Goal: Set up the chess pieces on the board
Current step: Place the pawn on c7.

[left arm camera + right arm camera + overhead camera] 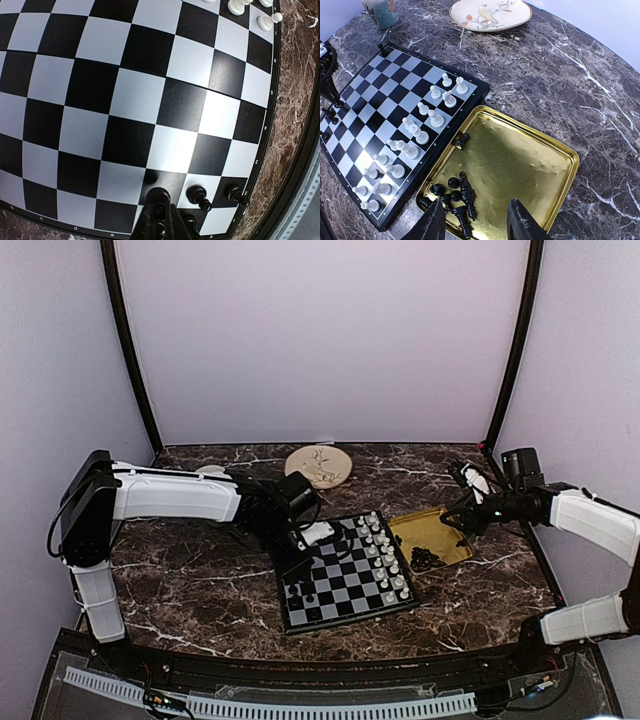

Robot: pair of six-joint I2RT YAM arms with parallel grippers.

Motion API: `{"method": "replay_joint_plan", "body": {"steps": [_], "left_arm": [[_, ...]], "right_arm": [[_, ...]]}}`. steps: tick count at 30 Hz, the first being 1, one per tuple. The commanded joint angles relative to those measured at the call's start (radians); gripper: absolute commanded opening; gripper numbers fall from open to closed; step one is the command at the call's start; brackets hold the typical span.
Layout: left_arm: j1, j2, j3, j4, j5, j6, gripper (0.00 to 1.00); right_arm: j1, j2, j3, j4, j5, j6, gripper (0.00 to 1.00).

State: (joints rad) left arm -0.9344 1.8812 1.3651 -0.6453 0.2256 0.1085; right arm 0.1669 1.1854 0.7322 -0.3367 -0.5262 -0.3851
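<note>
Marble tabletop (200, 590), left pincer (159, 214) seemingly pinching black piece (158, 195), seen only wrist-side, right pincer (477, 222) spread over tray (520, 160)

— Anything legible on my feeds?
— Only on the board (135, 95), in the left wrist view. Tiny pale letters run along its dark rim at the lower left; I read b, c, d, e. Digits climb the right rim, too small to be sure of.
</note>
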Motion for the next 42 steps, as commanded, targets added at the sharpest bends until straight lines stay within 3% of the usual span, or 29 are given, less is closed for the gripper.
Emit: {"method": "replay_joint_plan", "body": {"steps": [1,17,32,42], "left_arm": [[-0.012,0.014,0.017,-0.050,0.002,0.033,0.00],[-0.029,0.057,0.047,-0.059,-0.016,0.043,0.04],[-0.032,0.039,0.074,-0.062,-0.046,0.039,0.19],[-0.028,-0.040,0.089,0.009,-0.050,0.045,0.23]], "right_arm": [[-0.006,-0.001,-0.010,0.030,-0.004,-0.006,0.42],[-0.006,0.001,-0.012,0.030,-0.001,-0.009,0.43],[-0.006,0.010,0.012,0.007,-0.004,-0.004,0.43],[-0.005,0.100,0.327,-0.332,0.047,-0.203,0.41]]}}
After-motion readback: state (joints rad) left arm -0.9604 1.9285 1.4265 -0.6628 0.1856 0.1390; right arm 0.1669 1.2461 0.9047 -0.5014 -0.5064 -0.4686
